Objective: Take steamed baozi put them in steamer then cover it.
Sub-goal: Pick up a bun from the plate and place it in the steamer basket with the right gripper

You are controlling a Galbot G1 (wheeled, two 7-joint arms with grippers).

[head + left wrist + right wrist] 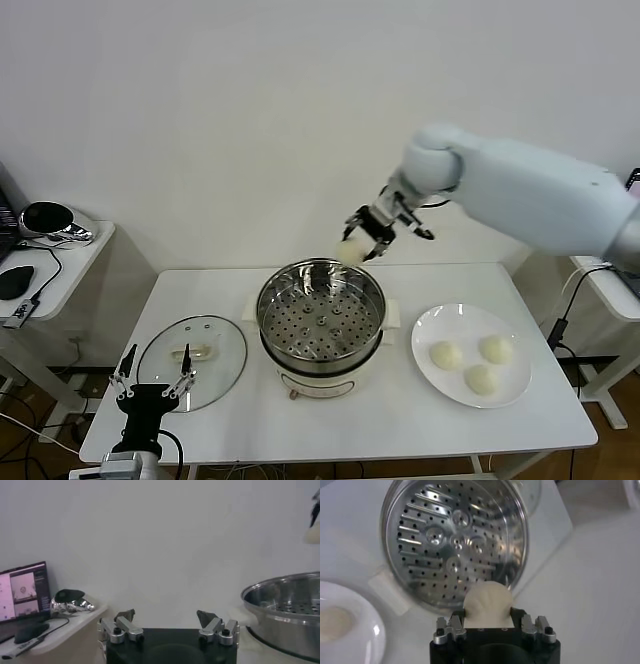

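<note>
1. Right gripper has one baozi clamped between its fingers, up in the air at about one o'clock over the steamer, just past the far rim. From the right wrist camera the bun sits snug in the jaws with the perforated tray spread out below, and not a single bun on it yet.

2. Step in hand, by my reading: first bun on its way in. Three more baozi wait on the white plate at three o'clock of the steamer.

3. Next move calls for bringing the bun inward over the tray, lowering past the steel wall, then letting go low so it doesn't roll.

4. Edges to mind: the shiny rim is the one lip to clear, and the bun hangs right near it. Inside there's plenty of open tray.

5. The cover lies flat on the table at nine o'clock of the steamer, handle up, apart from the pot.

6. Left gripper waits at the table's near edge right by the cover, fingers spread wide and holding nothing; the left wrist view shows the fingertips well apart.
</note>
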